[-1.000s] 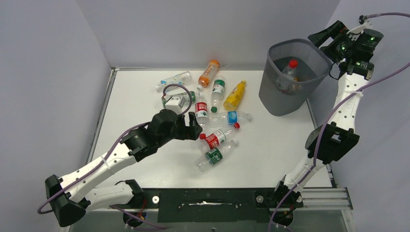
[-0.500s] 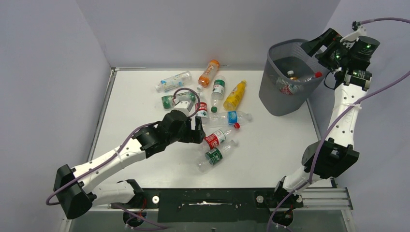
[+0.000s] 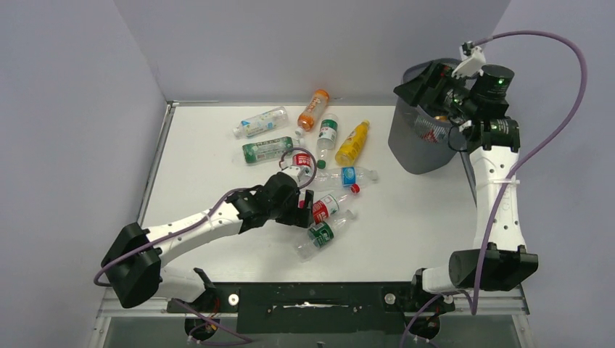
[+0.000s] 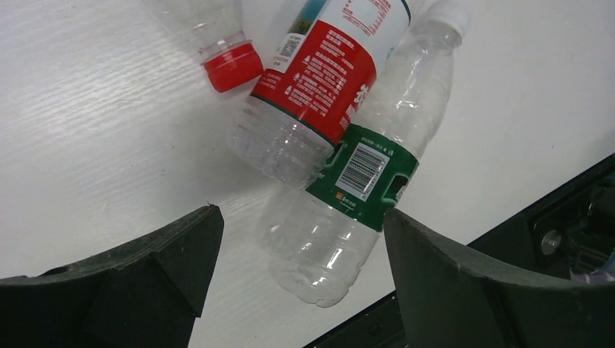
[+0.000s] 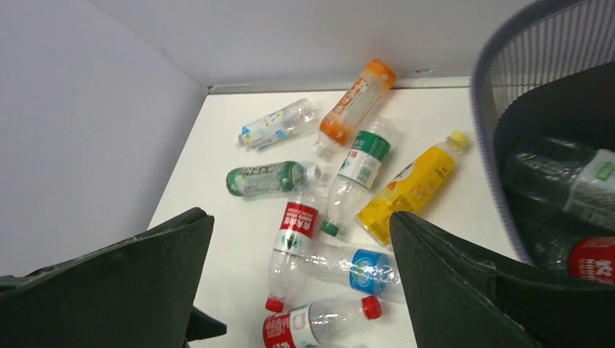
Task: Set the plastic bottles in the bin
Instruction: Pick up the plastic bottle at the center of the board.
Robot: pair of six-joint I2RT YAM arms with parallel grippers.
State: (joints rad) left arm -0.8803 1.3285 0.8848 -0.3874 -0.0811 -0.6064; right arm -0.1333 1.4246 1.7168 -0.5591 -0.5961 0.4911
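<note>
Several plastic bottles lie mid-table: an orange bottle (image 3: 313,109), a yellow bottle (image 3: 352,143), a blue-label bottle (image 3: 348,176) and others. A red-label bottle (image 3: 323,208) lies across a green-label bottle (image 3: 323,233). My left gripper (image 3: 301,210) is open just left of these two. In the left wrist view the green-label bottle (image 4: 348,210) lies between the open jaws of the left gripper (image 4: 301,239), with the red-label bottle (image 4: 319,80) beyond. The mesh bin (image 3: 417,148) stands far right with bottles inside (image 5: 573,181). My right gripper (image 3: 428,83) is open and empty over the bin's left rim.
The table's near edge and a black rail (image 4: 573,232) run just in front of the green-label bottle. Grey walls close the back and left sides. The bin's rim (image 5: 500,72) sits close beside the right gripper. The right arm's cable (image 3: 551,51) loops above the bin.
The left gripper moved right and nearer, up to the red-label and green-label bottles. The right gripper swung left over the bin; the red-capped bottle seen upright there now lies inside.
</note>
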